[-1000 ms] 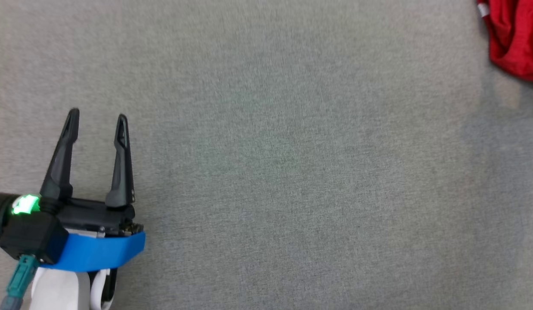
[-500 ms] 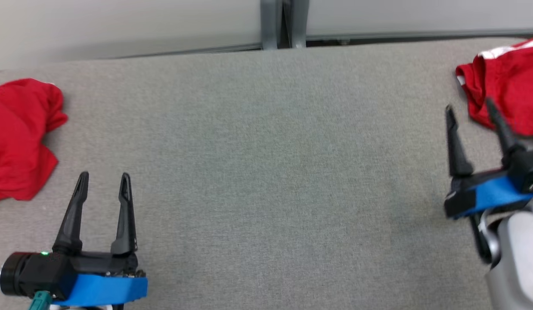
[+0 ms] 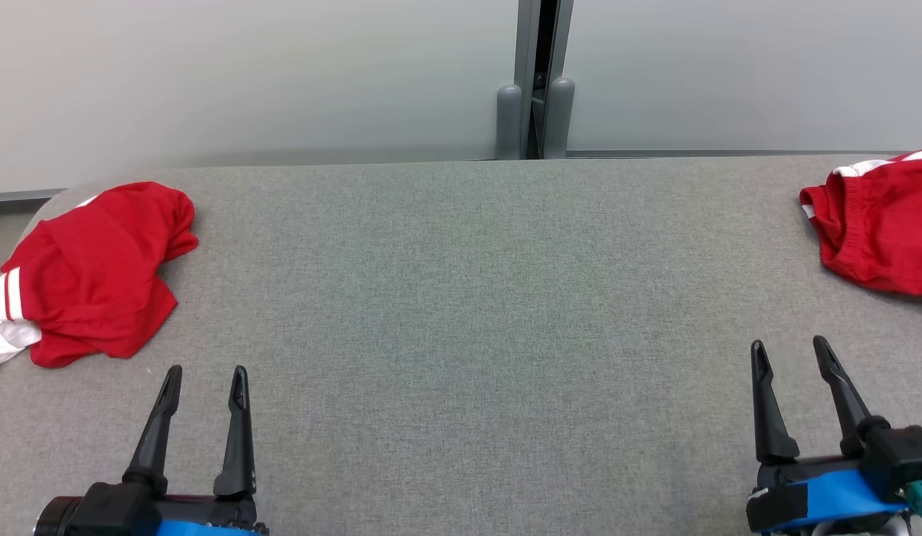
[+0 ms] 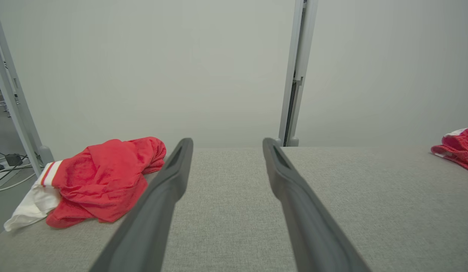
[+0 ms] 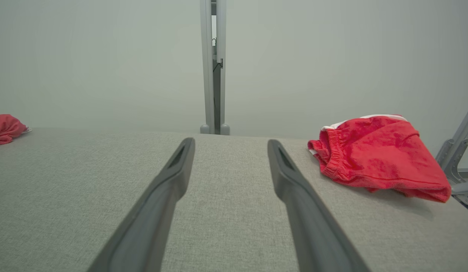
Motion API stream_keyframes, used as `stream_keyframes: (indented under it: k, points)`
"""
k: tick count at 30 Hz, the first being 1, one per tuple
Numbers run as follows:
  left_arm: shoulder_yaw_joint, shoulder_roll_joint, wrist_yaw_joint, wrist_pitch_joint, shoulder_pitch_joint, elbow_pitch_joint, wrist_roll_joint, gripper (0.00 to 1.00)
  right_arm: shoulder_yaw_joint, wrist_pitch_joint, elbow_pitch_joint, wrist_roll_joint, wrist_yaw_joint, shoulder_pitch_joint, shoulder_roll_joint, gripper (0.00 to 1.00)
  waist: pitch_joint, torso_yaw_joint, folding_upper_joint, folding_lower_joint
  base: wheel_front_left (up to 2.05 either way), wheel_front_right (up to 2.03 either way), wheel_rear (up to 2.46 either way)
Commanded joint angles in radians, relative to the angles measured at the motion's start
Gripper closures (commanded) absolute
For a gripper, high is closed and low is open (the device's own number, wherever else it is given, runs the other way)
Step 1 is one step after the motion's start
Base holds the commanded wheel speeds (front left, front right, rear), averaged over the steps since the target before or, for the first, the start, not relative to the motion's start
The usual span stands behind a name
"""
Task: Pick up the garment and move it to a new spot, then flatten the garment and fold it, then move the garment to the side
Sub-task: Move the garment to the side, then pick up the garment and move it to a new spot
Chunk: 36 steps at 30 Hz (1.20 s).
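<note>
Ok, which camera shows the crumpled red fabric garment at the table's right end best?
Right wrist view: the crumpled red garment lies whole and close, elastic waistband visible. Head view crops it at the edge; left wrist shows a far sliver.

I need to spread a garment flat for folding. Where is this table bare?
The whole middle of the grey table is bare, from the left red garment at one end to the right red garment at the other, and from the far edge to the open left gripper and right gripper. Only the two ends are crowded.
</note>
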Motion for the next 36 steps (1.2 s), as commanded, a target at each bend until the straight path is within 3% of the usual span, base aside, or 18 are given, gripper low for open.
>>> stream_keyframes:
  k: [1, 13, 20, 36]
  points:
    - [-0.001, 0.001, -0.005, -0.003, 0.01, 0.006, -0.001, 0.0, -0.006, 0.004, -0.012, -0.006, -0.001, 0.024, 0.009, 0.0, -0.004, 0.001, 0.0, 0.0003, 0.0, 0.0, 0.0]
    - [-0.003, -0.004, -0.009, -0.003, 0.006, 0.033, 0.001, 0.0, -0.019, 0.018, -0.053, -0.023, -0.001, 0.065, 0.034, 0.0, -0.015, 0.004, 0.0, 0.0003, 0.0, 0.0, 0.0]
    - [0.009, -0.006, -0.006, -0.003, -0.007, 0.035, 0.003, 0.0, 0.001, 0.025, -0.058, -0.019, -0.001, 0.062, 0.037, 0.0, -0.01, 0.048, 0.0, 0.0003, 0.0, 0.0, 0.0]
    - [0.058, -0.007, 0.013, -0.003, -0.023, 0.023, -0.002, 0.0, 0.045, 0.028, -0.043, -0.026, -0.001, 0.004, 0.037, 0.0, 0.054, 0.342, 0.0, 0.0003, 0.0, 0.0, 0.0]
